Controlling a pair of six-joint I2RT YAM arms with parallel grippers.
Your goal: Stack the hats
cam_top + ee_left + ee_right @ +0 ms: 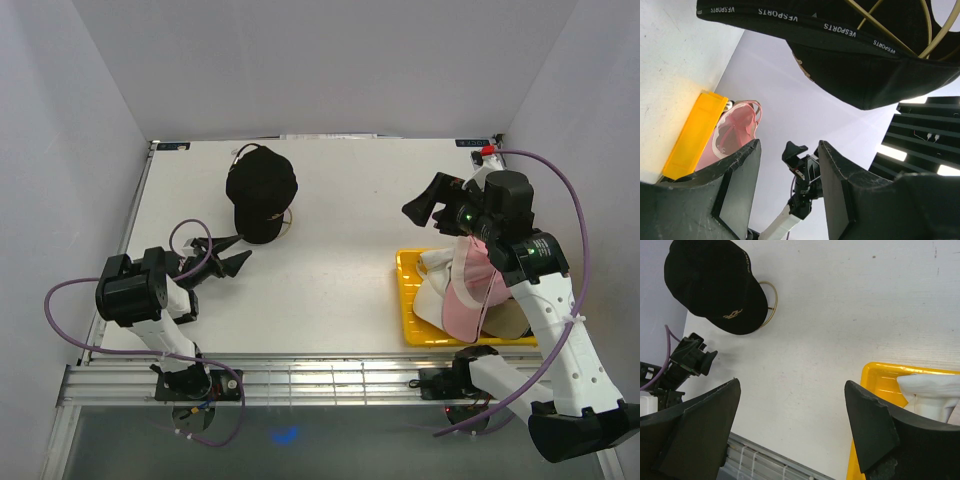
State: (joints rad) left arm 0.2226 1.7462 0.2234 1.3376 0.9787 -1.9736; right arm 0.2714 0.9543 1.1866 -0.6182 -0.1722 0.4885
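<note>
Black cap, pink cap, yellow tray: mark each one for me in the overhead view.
black cap (258, 185), top external view, on the top of its crown
pink cap (465, 305), top external view, on its visible pink fabric
yellow tray (405, 300), top external view, on its left wall

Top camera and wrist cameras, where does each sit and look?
Top external: high behind the arms, looking down at the white table; left gripper and right gripper show.
Left wrist: low, looking up under the black fabric cap, past its own fingers.
Right wrist: high, looking down at the yellow plastic tray, between its own fingers.
Shared: both wrist views show that cap on its gold wire stand.
</note>
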